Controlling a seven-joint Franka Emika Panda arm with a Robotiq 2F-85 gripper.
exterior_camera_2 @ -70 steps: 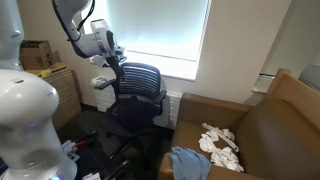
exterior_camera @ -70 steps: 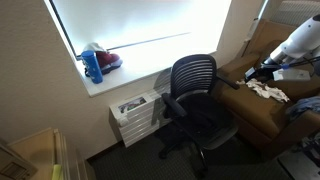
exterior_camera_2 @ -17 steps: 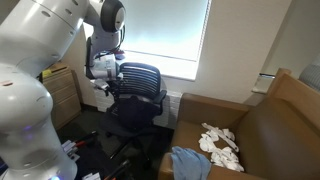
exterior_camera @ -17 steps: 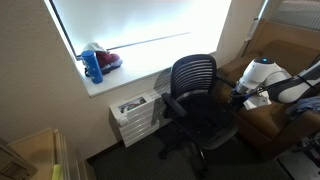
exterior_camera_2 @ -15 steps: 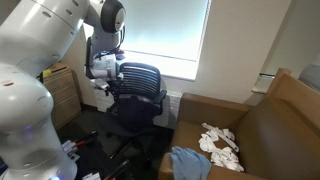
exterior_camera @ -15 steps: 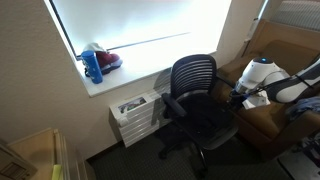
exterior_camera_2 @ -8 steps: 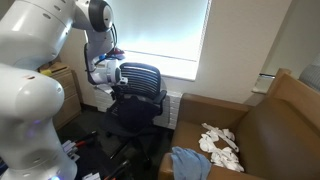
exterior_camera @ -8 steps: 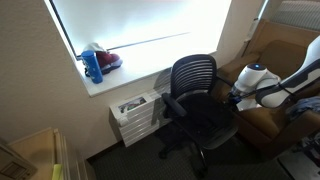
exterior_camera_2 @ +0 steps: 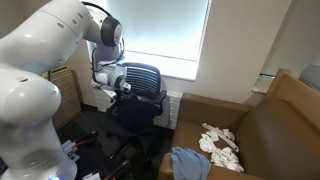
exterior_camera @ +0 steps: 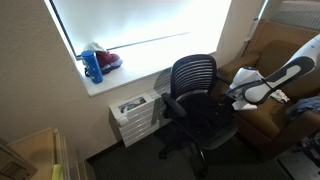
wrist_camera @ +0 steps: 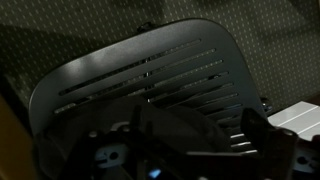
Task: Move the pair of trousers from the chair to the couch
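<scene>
A bright window (exterior_camera: 140,25) lights a room with dark carpet (exterior_camera: 130,160). A blue bottle (exterior_camera: 93,65) stands on the sill (exterior_camera: 135,73), above a white radiator (exterior_camera: 135,115). The black mesh chair (exterior_camera: 195,85) stands between the radiator and the brown couch (exterior_camera_2: 275,115), where a white cloth (exterior_camera_2: 220,140) lies. The trousers (exterior_camera: 212,124) seem to be the dark mass on the seat, though black on black hides them. The gripper (exterior_camera: 232,100) hangs just beside the chair's backrest; its jaws stand open.

Claw (exterior_camera_2: 119,89) lowered over chair (exterior_camera: 195,88) seat.
</scene>
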